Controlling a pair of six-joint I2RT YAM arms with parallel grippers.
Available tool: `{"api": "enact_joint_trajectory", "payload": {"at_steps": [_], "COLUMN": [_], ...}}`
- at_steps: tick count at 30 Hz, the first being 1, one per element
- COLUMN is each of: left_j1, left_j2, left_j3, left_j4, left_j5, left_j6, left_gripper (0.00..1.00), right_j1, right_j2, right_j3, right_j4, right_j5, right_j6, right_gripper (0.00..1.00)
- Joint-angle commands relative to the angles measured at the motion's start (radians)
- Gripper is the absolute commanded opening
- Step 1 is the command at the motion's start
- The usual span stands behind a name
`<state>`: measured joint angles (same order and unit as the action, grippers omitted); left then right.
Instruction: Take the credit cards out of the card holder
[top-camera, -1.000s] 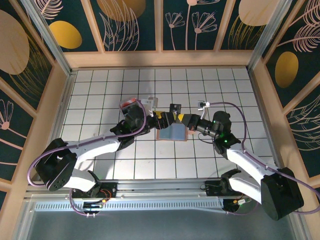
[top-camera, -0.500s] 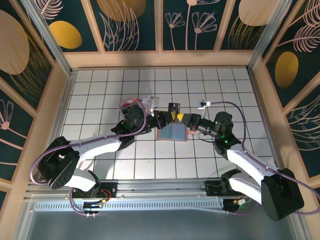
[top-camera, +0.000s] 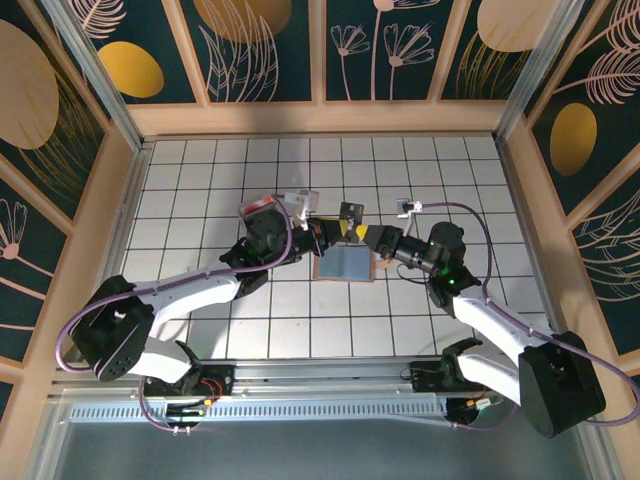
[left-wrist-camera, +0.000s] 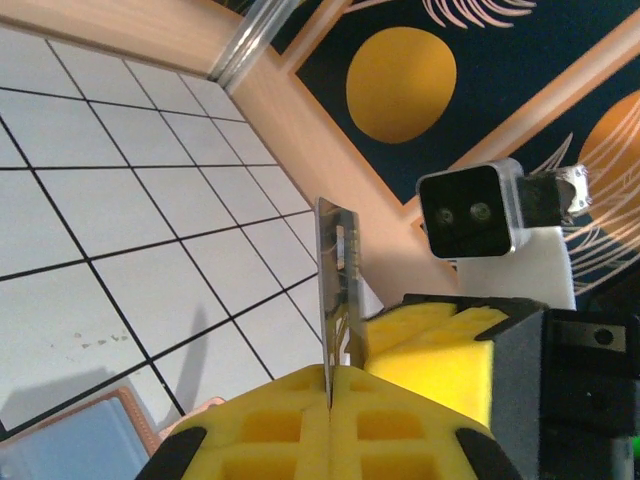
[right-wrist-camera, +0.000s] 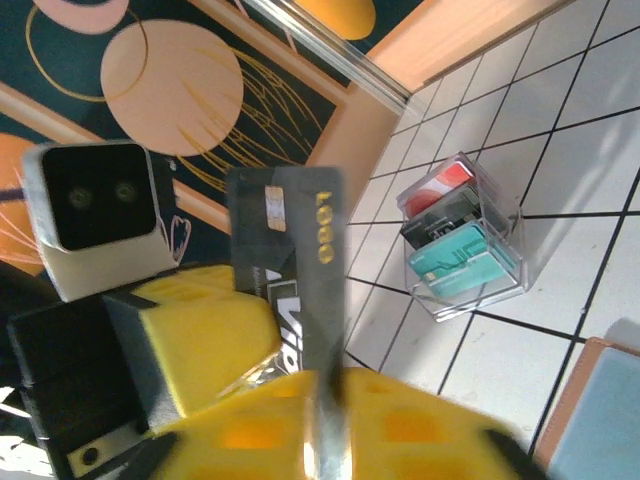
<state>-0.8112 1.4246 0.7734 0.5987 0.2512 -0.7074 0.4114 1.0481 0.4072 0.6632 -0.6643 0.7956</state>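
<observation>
Both arms stretched in, meeting above tan leather card holder (top-camera: 346, 266). Left gripper (left-wrist-camera: 330, 388) pinching dark grey plastic credit card (left-wrist-camera: 336, 290) upright. Right gripper (right-wrist-camera: 325, 412) too blurry, can't tell.

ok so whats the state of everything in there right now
dark card: out of the holder, held up off the table between the two grippers
card holder: open, lying flat on the table, grey-blue inside facing up
clear box: standing on the table, with red, dark and teal cards inside
left gripper: shut on the dark card
right gripper: too blurry, can't tell
</observation>
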Motion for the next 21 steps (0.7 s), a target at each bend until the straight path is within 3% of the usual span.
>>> {"api": "enact_joint_trajectory", "payload": {"at_steps": [1,4,16,21], "left_j1": [0.003,0.002,0.003,0.003], "left_j2": [-0.025,-0.043,-0.127,-0.155], "left_j3": [0.045,0.069,0.084,0.089], "left_j4": [-0.097,-0.178,-0.352,-0.428], "left_j5": [-0.058,-0.1,-0.181,-0.266], "left_j6": [0.106,0.185,0.437,0.558], "left_gripper": [0.0,0.0,0.0,0.0], "right_j1": [0.011,0.011,0.011,0.011], "right_j2": [-0.005,-0.011,-0.111,-0.149], "right_j3": [0.016,0.028,0.018,0.024], "right_j4": [0.026,-0.028,-0.198,-0.255], "right_j5": [-0.037,-0.011,0.145,0.183], "right_j6": [-0.018,-0.042,-0.097,-0.119], "right_gripper": [0.31,0.41,0.58,0.64]}}
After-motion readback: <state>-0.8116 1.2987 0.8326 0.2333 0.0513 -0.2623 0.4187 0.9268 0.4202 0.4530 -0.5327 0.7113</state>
